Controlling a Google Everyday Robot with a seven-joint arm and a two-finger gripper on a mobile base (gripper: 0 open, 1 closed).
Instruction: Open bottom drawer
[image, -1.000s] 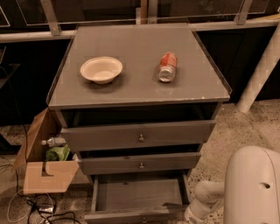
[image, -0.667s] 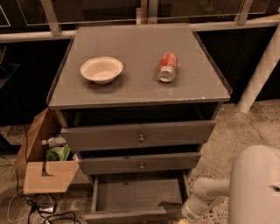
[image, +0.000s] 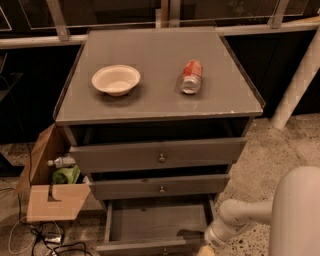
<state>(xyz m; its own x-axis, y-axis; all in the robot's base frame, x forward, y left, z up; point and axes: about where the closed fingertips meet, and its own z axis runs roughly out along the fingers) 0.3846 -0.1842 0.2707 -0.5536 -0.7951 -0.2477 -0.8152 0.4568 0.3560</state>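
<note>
Speckled stone floor surrounds a grey cabinet (image: 75, 107) set against a dark wall with railings. At its foot the bottom drawer (image: 156, 223) stands pulled well out, its grey interior open to view and its slim front (image: 140, 247) running along the lower edge of the frame, the small knob (image: 164, 251) barely showing.

The gripper (image: 206, 249) sits just beside the drawer's right front corner, mostly cut off by the frame edge. It seems close to the front panel, though whether it touches it cannot be told, and it is open.

The white arm (image: 239, 216) reaches in from the right, angled down and leftward toward that corner, with a large rounded white segment (image: 298, 215) behind it.

Above, the middle drawer (image: 160, 188) and top drawer (image: 159, 156) both stand slightly out. On the cabinet top a pale bowl (image: 116, 79) rests left of centre and a can (image: 190, 76) lies on its side right of centre, well apart. A cardboard box (image: 52, 202) holding a bottle (image: 61, 162) stands at the cabinet's left side.
</note>
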